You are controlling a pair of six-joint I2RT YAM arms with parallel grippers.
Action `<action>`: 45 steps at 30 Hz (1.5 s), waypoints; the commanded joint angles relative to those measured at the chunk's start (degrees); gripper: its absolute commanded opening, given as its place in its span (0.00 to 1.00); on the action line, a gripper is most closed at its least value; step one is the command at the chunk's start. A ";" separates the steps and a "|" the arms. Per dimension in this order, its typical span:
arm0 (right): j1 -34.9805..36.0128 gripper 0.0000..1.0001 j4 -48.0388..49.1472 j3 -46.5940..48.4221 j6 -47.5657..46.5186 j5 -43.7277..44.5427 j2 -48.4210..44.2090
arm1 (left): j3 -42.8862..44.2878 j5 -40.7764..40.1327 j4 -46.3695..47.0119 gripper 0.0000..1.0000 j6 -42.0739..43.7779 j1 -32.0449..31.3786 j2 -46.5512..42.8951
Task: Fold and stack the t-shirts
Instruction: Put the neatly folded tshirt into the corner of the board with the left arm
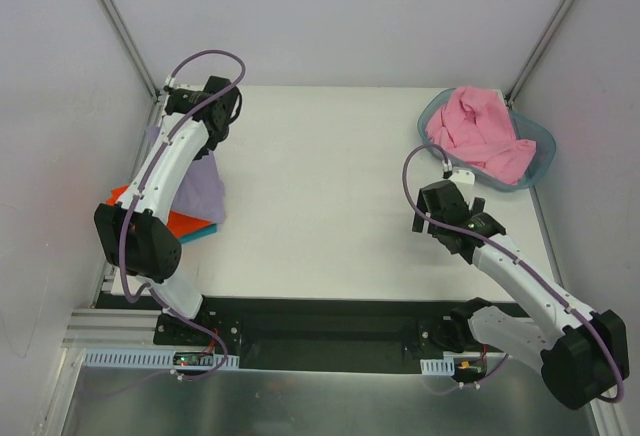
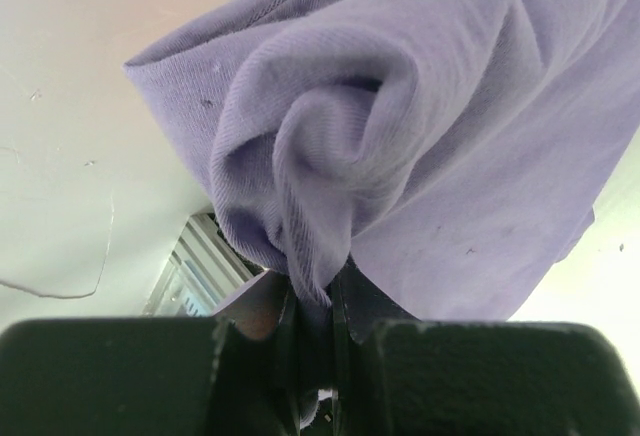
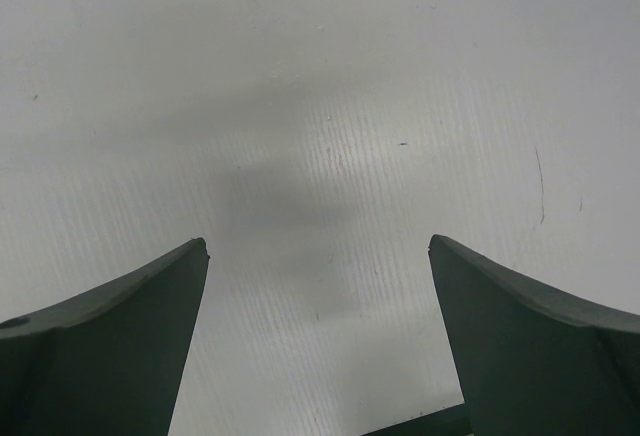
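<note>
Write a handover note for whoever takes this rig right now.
Left gripper: shut on the lavender shirt, bunched, at the left edge of the table.
Right gripper: open, empty, over bare table.
Orange-red shirt lies flat at left, teal shirt peeking from under it; apparently the stack.
Pink shirt sits crumpled in the basket.
Remaining: stack lavender, then fold and stack pink.

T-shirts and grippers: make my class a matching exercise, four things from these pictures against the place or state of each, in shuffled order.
1 lavender t-shirt
2 pink t-shirt
3 orange-red t-shirt
4 right gripper

A in the basket
B open above the table
C pinched in the left gripper
D lying at the table's left edge

Pairs: 1-C, 2-A, 3-D, 4-B
</note>
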 commanded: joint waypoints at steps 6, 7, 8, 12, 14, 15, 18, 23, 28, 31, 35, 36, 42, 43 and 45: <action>-0.48 0.97 1.10 0.55 -0.01 0.95 1.36 | -4.52 0.30 2.31 0.00 1.16 5.42 -5.13; -0.48 0.97 1.27 0.55 -0.10 0.68 1.89 | -5.59 0.83 3.10 0.01 2.04 5.95 -5.39; -0.57 0.97 1.27 0.64 -0.19 0.42 2.07 | -7.60 1.18 4.07 0.01 2.74 6.47 -5.57; -0.65 0.97 1.19 0.81 -0.10 0.42 3.04 | -11.57 1.10 7.32 0.01 5.55 10.17 -5.39; -0.74 0.97 1.36 0.90 -0.10 0.16 3.47 | -14.11 0.40 9.69 0.02 8.37 11.49 -5.92; -0.74 0.97 1.45 0.90 -0.10 -0.02 3.91 | -15.26 0.22 11.10 0.02 9.59 11.84 -6.27; -0.74 0.97 1.45 1.08 -0.28 -0.37 4.53 | -17.99 5.12 16.98 0.04 13.46 14.47 -8.03; -0.92 0.97 1.36 1.25 -0.28 -0.90 5.15 | -21.24 3.73 23.66 0.05 15.58 17.02 -7.77; -1.09 0.97 1.36 1.17 -0.36 -1.08 4.97 | -24.23 7.24 29.38 0.06 18.48 20.01 -7.07; -1.09 0.97 1.36 1.08 -0.45 -1.16 4.71 | -24.41 8.39 29.57 0.20 18.48 21.59 -5.23; -1.27 0.97 1.36 1.16 -0.98 -1.86 4.88 | -23.27 8.57 29.39 0.59 17.95 23.44 -3.81; -1.27 0.97 1.28 1.25 -1.07 -2.04 5.06 | -23.09 8.48 29.30 0.79 17.35 24.75 -3.72; -1.62 0.97 1.19 1.43 -1.42 -3.10 5.06 | -21.07 13.13 27.72 0.99 15.23 26.34 -7.23; -1.71 0.97 1.27 1.43 -1.33 -3.27 5.15 | -20.89 14.62 27.37 0.99 15.06 26.34 -9.33; -1.71 0.97 1.19 1.43 -1.24 -3.54 5.32 | -20.63 19.01 27.02 0.99 14.01 26.26 -11.62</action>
